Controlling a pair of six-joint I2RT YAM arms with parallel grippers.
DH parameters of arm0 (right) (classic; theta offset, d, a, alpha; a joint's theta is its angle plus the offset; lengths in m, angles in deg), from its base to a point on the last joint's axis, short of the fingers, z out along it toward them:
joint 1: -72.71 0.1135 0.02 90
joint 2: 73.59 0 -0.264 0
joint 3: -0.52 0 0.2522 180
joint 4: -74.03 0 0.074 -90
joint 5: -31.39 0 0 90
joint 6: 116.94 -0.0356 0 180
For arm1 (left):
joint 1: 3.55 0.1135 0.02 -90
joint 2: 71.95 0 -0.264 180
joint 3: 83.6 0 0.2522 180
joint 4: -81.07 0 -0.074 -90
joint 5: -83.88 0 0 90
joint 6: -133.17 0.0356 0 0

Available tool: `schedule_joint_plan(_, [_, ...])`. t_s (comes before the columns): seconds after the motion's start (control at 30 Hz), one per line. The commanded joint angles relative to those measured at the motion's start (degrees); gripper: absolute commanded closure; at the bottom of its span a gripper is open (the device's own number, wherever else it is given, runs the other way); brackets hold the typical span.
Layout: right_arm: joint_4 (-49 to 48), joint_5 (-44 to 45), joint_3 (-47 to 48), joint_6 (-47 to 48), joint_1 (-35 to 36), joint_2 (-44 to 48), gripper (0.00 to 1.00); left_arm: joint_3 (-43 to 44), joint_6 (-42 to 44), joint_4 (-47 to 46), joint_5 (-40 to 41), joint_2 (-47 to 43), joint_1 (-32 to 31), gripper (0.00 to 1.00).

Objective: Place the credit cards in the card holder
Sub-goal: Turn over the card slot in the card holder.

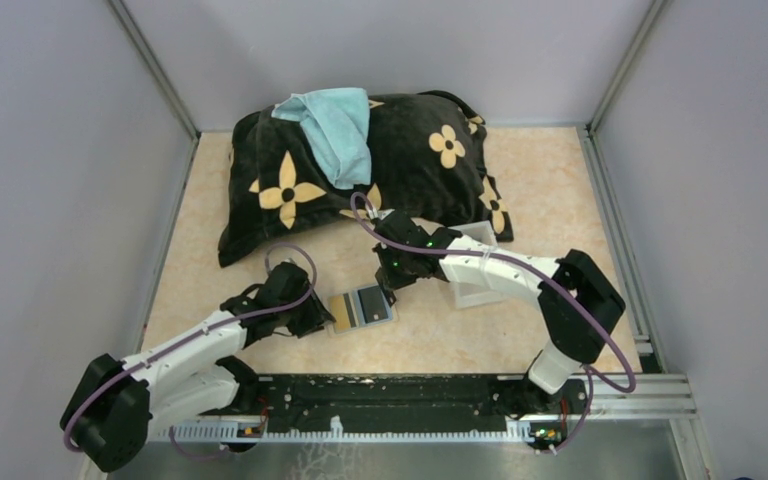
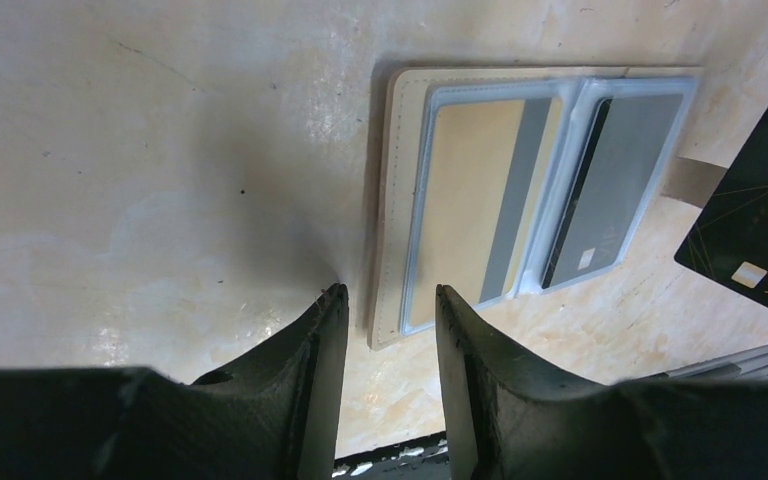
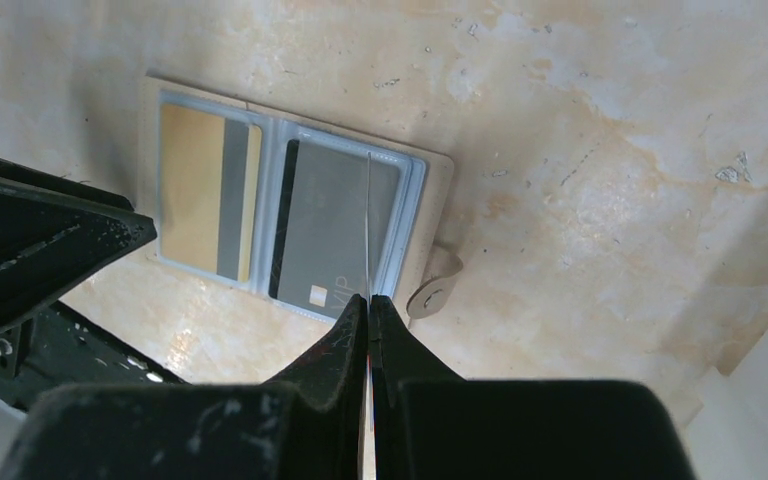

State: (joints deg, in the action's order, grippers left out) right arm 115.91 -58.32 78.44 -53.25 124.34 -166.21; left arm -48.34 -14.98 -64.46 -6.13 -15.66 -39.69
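Since the card holder point(image 1: 362, 307) lies open and flat on the worktop point(image 1: 540, 180), from above it looks soft and light. Left wrist: the left end effector point(image 2: 390, 292) stands half open, holding nothing; a thin, stiff black card point(image 2: 755, 225) reads "VIP". Right wrist: the right end effector point(image 3: 370, 300) is pinched tight on that slippery card's edge.

I work in a lab test cell: plain pale-grey panel walls point(image 1: 50, 150) box in my beige marbled counter point(image 1: 550, 180) from nine to three o'clock, metal corner posts point(image 1: 155, 65) at eleven and one, an aluminium mounting rail point(image 1: 650, 395) at six.
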Motion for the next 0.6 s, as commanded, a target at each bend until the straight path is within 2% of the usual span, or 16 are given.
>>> schedule_joint_plan(0.0, [-4.2,-0.2,-1.0,-1.6,0.4,-1.2,1.0,-0.5,1.1,-0.1,0.5,0.9,0.3,0.56])
schedule_joint_plan(0.57, [-9.5,-0.5,-7.3,-4.5,-0.8,-0.8,1.0,0.2,1.2,0.4,0.6,2.3,0.3,0.56])
